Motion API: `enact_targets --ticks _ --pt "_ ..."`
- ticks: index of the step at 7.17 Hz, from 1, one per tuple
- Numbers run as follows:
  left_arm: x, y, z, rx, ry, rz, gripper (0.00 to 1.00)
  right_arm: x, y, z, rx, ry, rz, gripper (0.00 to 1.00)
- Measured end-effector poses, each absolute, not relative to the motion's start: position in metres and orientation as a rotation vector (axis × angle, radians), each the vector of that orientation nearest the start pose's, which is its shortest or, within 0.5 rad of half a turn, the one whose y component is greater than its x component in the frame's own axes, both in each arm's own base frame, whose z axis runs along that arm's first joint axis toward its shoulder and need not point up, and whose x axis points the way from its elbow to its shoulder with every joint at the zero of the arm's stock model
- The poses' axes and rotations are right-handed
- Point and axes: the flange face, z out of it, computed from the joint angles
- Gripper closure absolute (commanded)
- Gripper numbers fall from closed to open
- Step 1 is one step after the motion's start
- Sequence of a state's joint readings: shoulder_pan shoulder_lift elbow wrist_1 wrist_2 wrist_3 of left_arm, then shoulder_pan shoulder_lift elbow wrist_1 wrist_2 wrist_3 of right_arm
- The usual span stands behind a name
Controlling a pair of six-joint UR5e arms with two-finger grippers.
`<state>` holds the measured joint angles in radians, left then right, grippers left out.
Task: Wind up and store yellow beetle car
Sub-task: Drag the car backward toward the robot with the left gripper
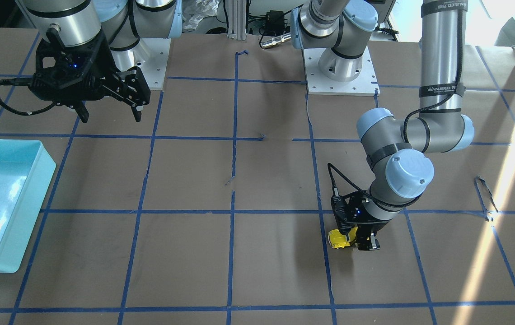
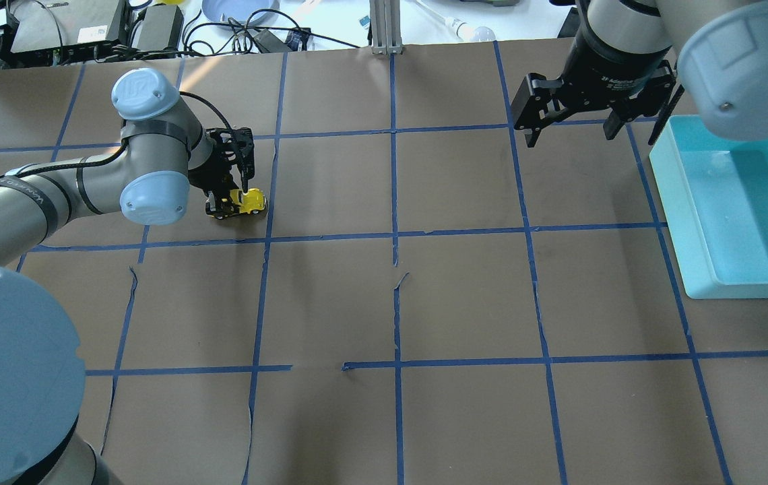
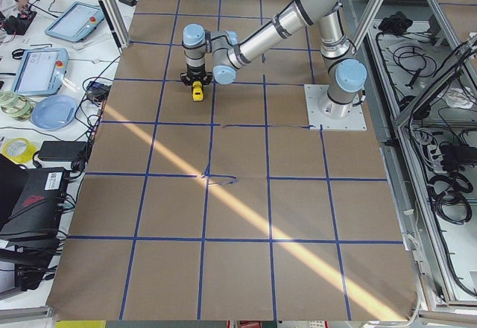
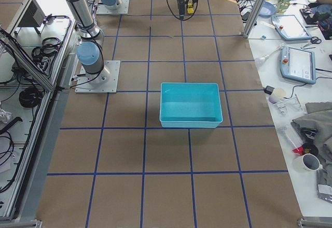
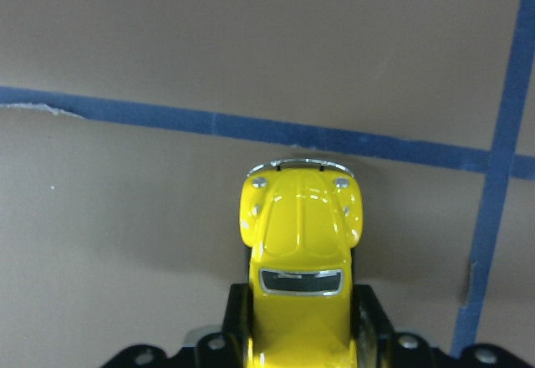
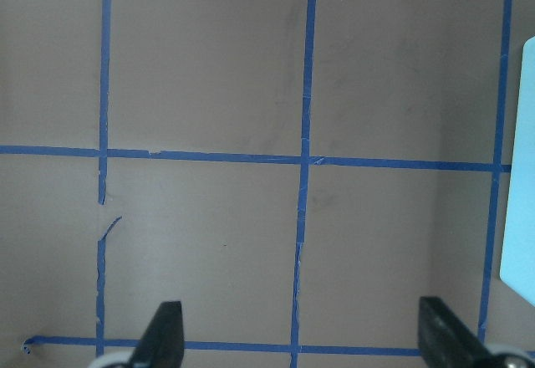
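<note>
The yellow beetle car (image 2: 244,201) stands on the brown table, on the robot's left side. My left gripper (image 2: 230,199) is down over it and shut on its rear half. In the left wrist view the car's front (image 5: 301,226) sticks out from between the black fingers (image 5: 368,309). It also shows in the front-facing view (image 1: 341,238), with the left gripper (image 1: 358,239) on it. My right gripper (image 2: 589,128) is open and empty, held above the table near the teal bin (image 2: 741,209). Its fingertips (image 6: 164,334) show wide apart in the right wrist view.
The teal bin (image 1: 0,203) sits at the table's right end and looks empty (image 4: 189,103). Blue tape lines grid the brown paper cover. The two arm bases (image 1: 341,72) stand at the robot's side of the table.
</note>
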<state>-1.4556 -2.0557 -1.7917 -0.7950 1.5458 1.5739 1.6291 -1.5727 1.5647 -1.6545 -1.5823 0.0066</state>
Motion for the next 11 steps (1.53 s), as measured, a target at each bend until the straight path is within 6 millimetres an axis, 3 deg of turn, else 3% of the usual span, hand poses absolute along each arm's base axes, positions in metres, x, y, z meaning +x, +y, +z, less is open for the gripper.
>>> enact_targets --ticks 5,11 --pt "-0.032 -0.614 0.189 2.117 2.274 -0.095 0.80 0.161 -0.491 0.500 -0.083 3.146 -0.145 0.00" --pt "0.033 -0.613 0.188 2.166 2.224 -0.097 0.80 0.161 -0.491 0.500 -0.080 3.145 -0.145 0.00"
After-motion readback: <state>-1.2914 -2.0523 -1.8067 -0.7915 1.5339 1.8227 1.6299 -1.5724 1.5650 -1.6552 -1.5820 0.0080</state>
